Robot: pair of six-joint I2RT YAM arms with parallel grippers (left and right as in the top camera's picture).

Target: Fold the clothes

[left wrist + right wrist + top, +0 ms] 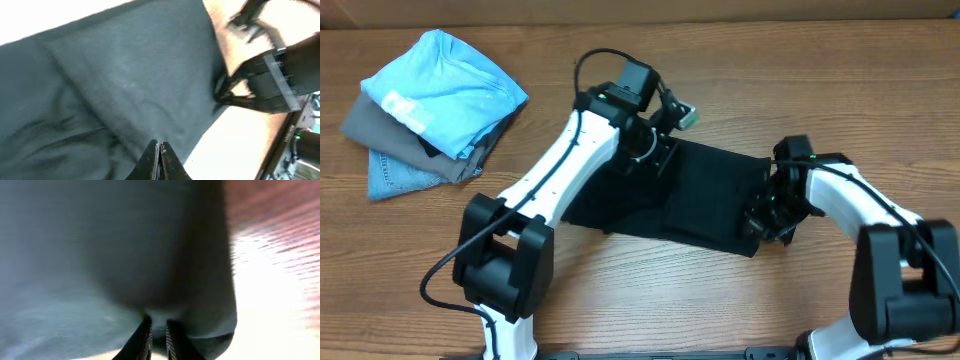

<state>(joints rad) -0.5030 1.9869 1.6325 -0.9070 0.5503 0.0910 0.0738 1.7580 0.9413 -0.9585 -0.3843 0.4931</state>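
Left wrist view puts the left gripper (159, 150) with its two tips pressed together, no gap showing, above the edge of the black T-shirt (125, 85). No cloth is nipped between them, and the shirt lies well below the tips. The right gripper (157, 327) stands narrow, and a dark fold of the same shirt is drawn into the thin slot between its fingers, so I take it as gripping. From above, the shirt lies on the table (720, 300) as a dark, partly folded strip. The left arm is at its far edge and the right arm at its right end. To my eye a fold is at the point of grasp, with only the right hold taken and the carry not yet begun. The next move calls for both arms to rise together and bring the held cloth evenly across the shirt without skewing or slipping. Well left of the shirt sits a pile: a light blue shirt (445, 90) on a grey garment (370, 125) and denim (395, 175). Both wrist pictures are blurred, the arms cover the grip points from overhead, and black on black hides the layers.
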